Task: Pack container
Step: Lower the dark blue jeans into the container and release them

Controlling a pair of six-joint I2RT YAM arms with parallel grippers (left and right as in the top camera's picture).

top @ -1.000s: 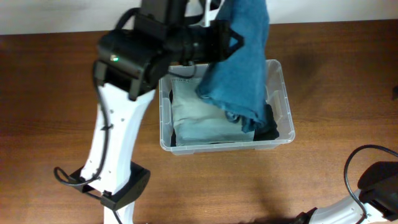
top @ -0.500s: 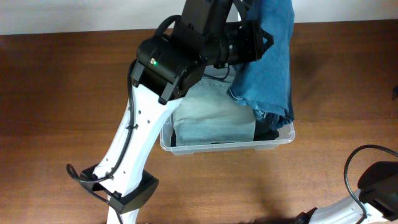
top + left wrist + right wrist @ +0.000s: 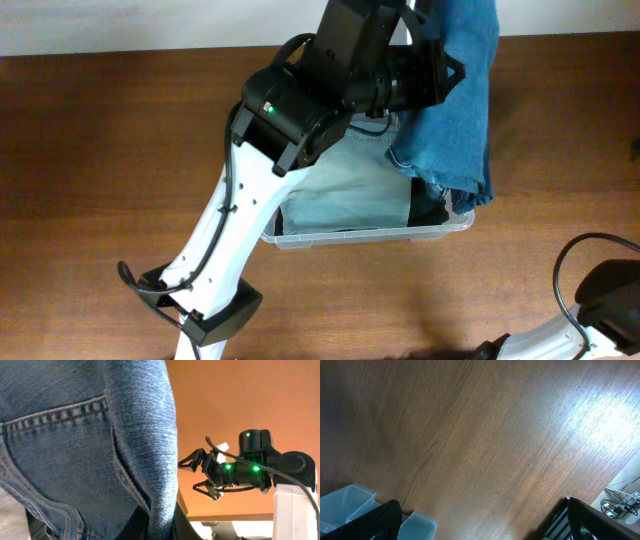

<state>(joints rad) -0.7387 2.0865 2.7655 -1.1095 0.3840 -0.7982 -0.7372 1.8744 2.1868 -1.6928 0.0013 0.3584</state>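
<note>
The clear plastic container [image 3: 360, 236] stands mid-table, largely covered by my left arm. It holds a folded pale blue garment [image 3: 345, 195] and a dark garment [image 3: 430, 212]. My left gripper [image 3: 447, 62] is shut on a pair of blue jeans [image 3: 455, 110], which hang over the container's right end, their lower edge past its right rim. In the left wrist view the jeans [image 3: 85, 445] fill the left side and the jaws' tips show at the bottom edge. My right gripper [image 3: 480, 512] is open and empty over bare table; it also shows in the left wrist view [image 3: 198, 475].
The wooden table [image 3: 100, 180] lies all around. The right arm's base and cable [image 3: 600, 290] sit at the bottom right corner. Pale blue plastic pieces [image 3: 350, 502] show at the lower left of the right wrist view. A white wall edges the table's far side.
My left arm has swung to the right with the jeans, which now hang over the container's right end instead of its middle. The right arm has not moved.
</note>
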